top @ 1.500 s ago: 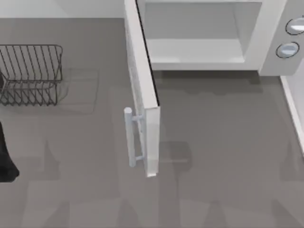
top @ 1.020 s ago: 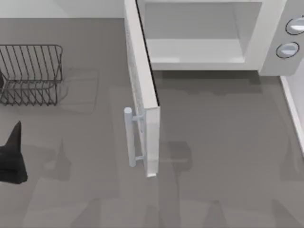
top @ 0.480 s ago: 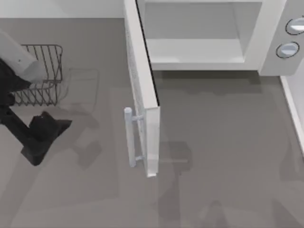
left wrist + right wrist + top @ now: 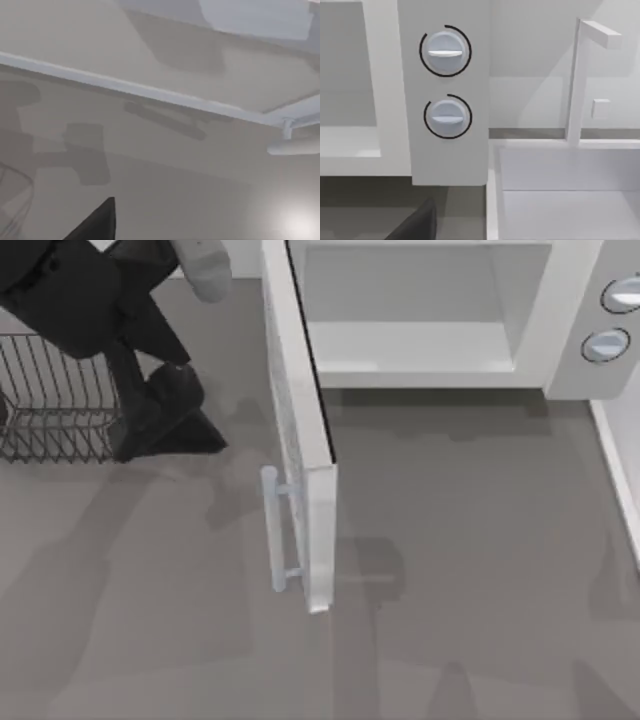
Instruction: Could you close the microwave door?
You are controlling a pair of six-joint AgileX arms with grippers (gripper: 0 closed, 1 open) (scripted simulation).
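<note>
Microwave door (image 4: 296, 420) stands swung wide open from the microwave (image 4: 430, 315), edge-on to the overhead camera, its pale bar handle (image 4: 271, 528) on the side facing away from the cavity. Left hand (image 4: 165, 420) hovers over the table (image 4: 480, 570) just beside the door's outer face, near its hinge end and apart from the handle (whether its fingers are spread or closed, I cannot tell). A dark wire rack (image 4: 50, 400) sits beyond it, farther from the door
</note>
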